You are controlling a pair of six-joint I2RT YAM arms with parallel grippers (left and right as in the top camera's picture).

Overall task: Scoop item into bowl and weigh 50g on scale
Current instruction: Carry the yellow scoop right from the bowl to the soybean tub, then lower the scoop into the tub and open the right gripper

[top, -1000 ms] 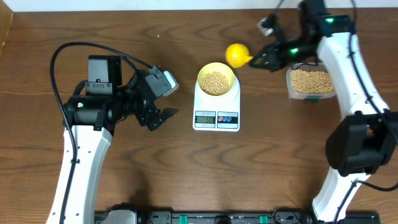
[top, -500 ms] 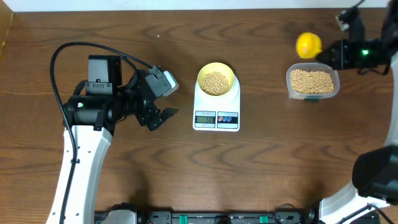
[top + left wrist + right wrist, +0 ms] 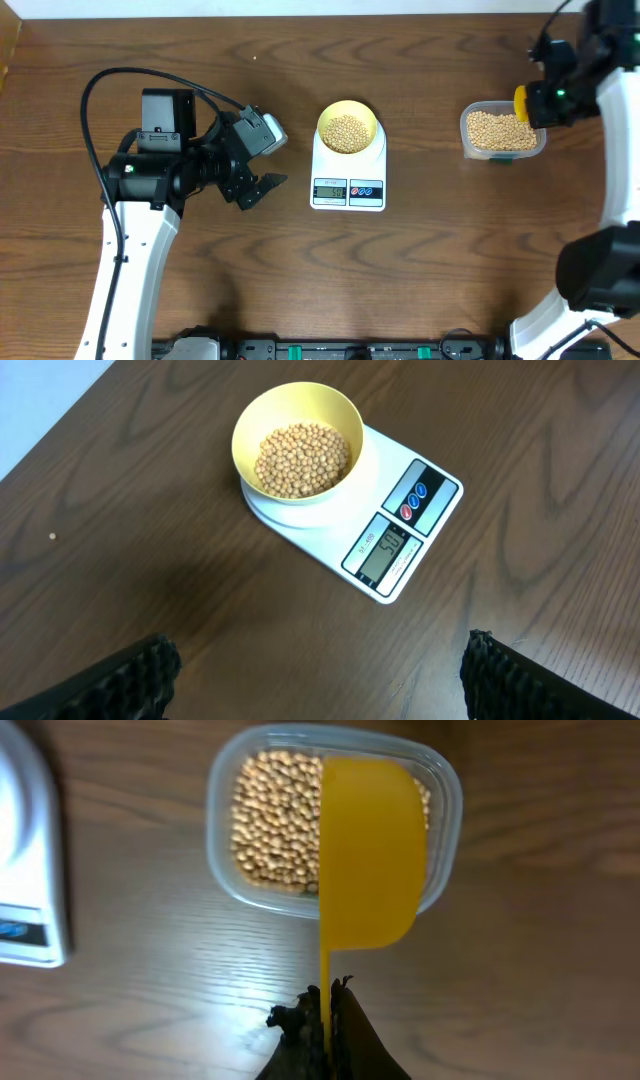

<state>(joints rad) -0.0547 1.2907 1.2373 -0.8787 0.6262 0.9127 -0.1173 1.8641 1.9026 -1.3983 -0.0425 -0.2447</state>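
The pale yellow-green bowl (image 3: 347, 127) holds tan beans (image 3: 347, 132) and stands on the white scale (image 3: 348, 170); both also show in the left wrist view, bowl (image 3: 252, 435) and scale (image 3: 405, 520). My right gripper (image 3: 327, 995) is shut on the handle of the bright yellow scoop (image 3: 370, 850), held over the clear tub of beans (image 3: 270, 830). In the overhead view the scoop (image 3: 521, 100) is at the tub's (image 3: 503, 131) right end. My left gripper (image 3: 258, 190) is open and empty, left of the scale.
The scale's display (image 3: 388, 547) is lit; its digits read about 50. One stray bean (image 3: 52, 537) lies on the wood left of the bowl. The table's far edge meets a white wall (image 3: 300, 8).
My right gripper has carried the yellow scoop from beside the bowl rightward to the clear tub, and turned it so it hangs over the tub. The left arm has not moved.
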